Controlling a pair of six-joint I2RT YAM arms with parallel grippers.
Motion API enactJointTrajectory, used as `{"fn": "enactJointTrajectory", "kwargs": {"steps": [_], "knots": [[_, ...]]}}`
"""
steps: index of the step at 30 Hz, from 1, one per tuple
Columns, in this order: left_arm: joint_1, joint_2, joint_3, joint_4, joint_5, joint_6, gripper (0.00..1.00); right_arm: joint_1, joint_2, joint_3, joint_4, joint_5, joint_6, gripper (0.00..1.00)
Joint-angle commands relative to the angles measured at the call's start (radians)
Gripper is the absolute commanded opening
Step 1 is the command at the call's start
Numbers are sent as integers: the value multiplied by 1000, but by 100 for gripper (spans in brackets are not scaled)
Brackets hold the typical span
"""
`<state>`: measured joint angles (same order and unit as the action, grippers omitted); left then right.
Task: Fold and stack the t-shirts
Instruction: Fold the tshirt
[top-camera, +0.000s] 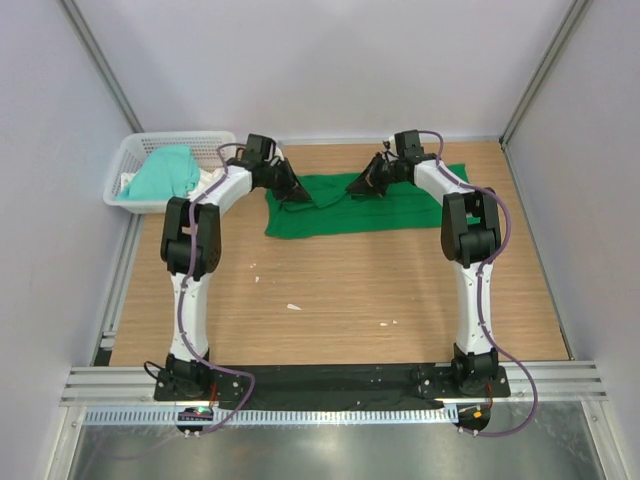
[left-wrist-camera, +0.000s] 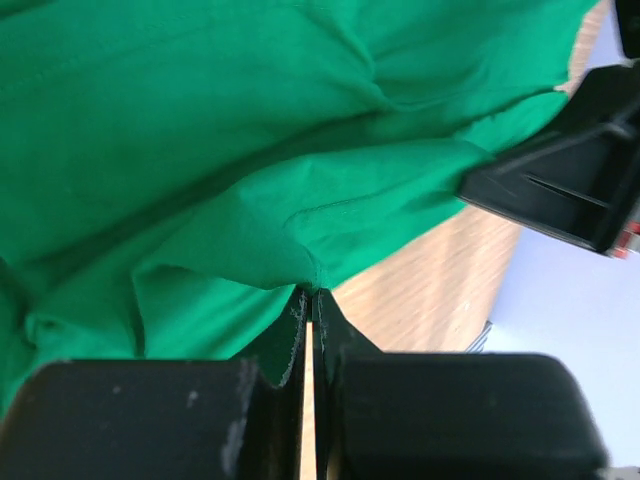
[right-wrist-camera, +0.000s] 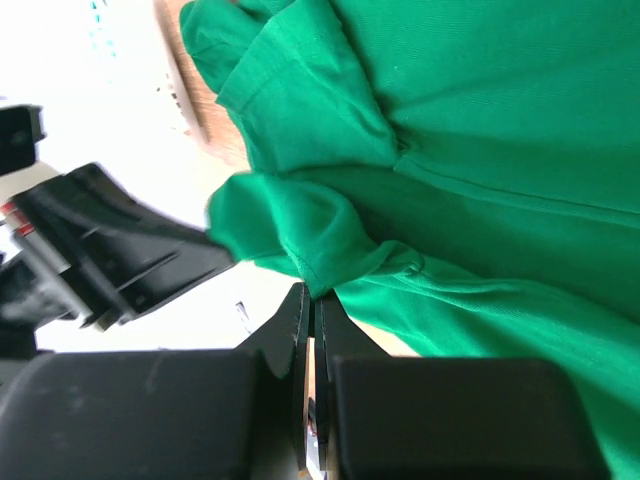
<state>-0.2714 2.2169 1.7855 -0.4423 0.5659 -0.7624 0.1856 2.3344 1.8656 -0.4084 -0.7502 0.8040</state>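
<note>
The deep green t-shirt (top-camera: 350, 212) lies spread across the far middle of the table, its upper edge bunched between the two arms. My left gripper (top-camera: 302, 197) is shut, pinching a fold of the green t-shirt (left-wrist-camera: 250, 150) at its fingertips (left-wrist-camera: 310, 293). My right gripper (top-camera: 353, 189) is likewise shut on a hem of the green t-shirt (right-wrist-camera: 480, 150), the cloth gathered at its tips (right-wrist-camera: 318, 297). The two grippers are close together and face each other. A paler mint-teal t-shirt (top-camera: 165, 172) lies crumpled in the basket.
The white lattice basket (top-camera: 135, 152) stands at the far left corner of the wooden table (top-camera: 340, 290). Small white scraps (top-camera: 293, 306) lie mid-table. Enclosure walls close in the left, right and back sides.
</note>
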Motion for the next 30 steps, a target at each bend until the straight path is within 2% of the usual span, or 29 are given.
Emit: {"fn": "enactJointTrajectory", "kwargs": {"steps": [1, 11, 19, 30], "knots": [[4, 36, 57, -15, 29, 51, 0, -3, -7, 3, 48, -35, 27, 3], [11, 76, 92, 83, 127, 104, 0, -6, -1, -37, 75, -46, 38, 3], [11, 4, 51, 137, 97, 136, 0, -5, -1, -77, 94, -47, 38, 4], [24, 44, 107, 146, 230, 216, 0, -6, -10, -88, 97, -60, 43, 5]]}}
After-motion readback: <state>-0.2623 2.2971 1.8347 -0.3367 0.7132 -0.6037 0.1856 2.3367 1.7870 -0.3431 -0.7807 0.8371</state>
